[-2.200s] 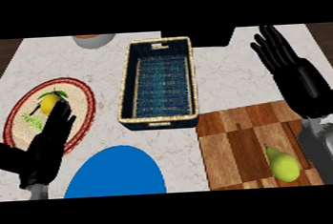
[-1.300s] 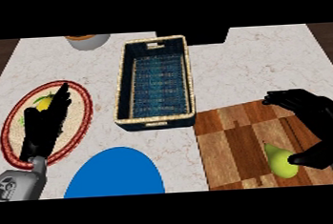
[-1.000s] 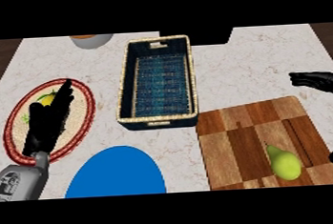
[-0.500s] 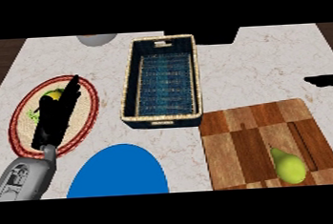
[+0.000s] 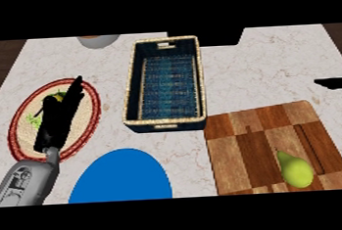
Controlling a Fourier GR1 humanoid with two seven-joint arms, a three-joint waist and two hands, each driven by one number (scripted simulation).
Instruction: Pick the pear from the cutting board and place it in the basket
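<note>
A yellow-green pear (image 5: pixel 296 169) lies on the wooden cutting board (image 5: pixel 255 142) at the lower right, near the board's front right corner, with nothing touching it. The dark woven basket (image 5: pixel 132 84) with a pale rim stands upper centre, left of and beyond the board, and holds nothing. Of my right hand (image 5: pixel 336 83) only a thin strip of straight fingers shows at the right edge, well above the pear and apart from it. My left hand (image 5: pixel 58 118) is open, fingers straight and edge-on, over the red-rimmed plate (image 5: pixel 15 130) at the left.
The red-rimmed plate carries some yellow and green food (image 5: pixel 56 97). A blue plate (image 5: pixel 119 176) sits at the lower edge between my left forearm and the board. A grey bowl (image 5: pixel 97 40) shows at the top edge. Bare marble lies between basket and right edge.
My right hand came down beside the pear, then rose and pulled off to the right edge without it. The pear stayed on the board. My left hand turned edge-on over the plate.
</note>
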